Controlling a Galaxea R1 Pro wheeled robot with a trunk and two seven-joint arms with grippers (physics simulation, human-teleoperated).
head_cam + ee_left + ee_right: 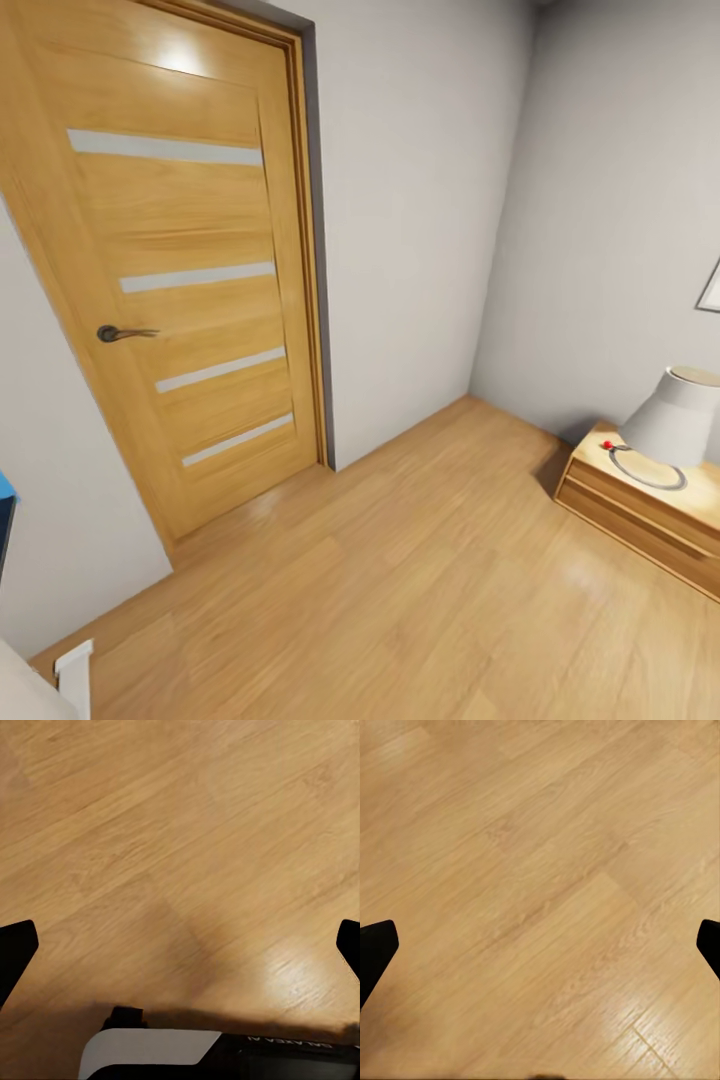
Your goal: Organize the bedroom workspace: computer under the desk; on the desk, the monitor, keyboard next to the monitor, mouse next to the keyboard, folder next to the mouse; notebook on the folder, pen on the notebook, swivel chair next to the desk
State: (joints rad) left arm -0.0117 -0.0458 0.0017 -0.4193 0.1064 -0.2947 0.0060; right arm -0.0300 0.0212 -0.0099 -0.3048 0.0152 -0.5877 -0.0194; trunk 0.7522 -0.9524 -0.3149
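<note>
the wooden floor (430, 590) lies nearest, one wide spread of pale planks running to the walls. the left gripper (180, 945) hangs over it with its two dark fingertips (15, 949) spread far apart at the picture's edges, released and grasping nothing; a white and black part of the robot (150, 1050) sits below it. the right gripper (540, 945) hangs over bare planks the same way, its two fingertips (375, 949) wide apart and empty. one wooden door (175, 260) stands shut in the grey wall (420, 200), with four pale glass strips and one dark lever handle (122, 333). one low wooden nightstand (630, 515) stands against the right wall; on its top sits one white lamp (675, 415), a grey ring and a small red dot (606, 444) near its front corner. one sliver of blue (6, 487) shows at the left edge; i cannot tell what it is.
</note>
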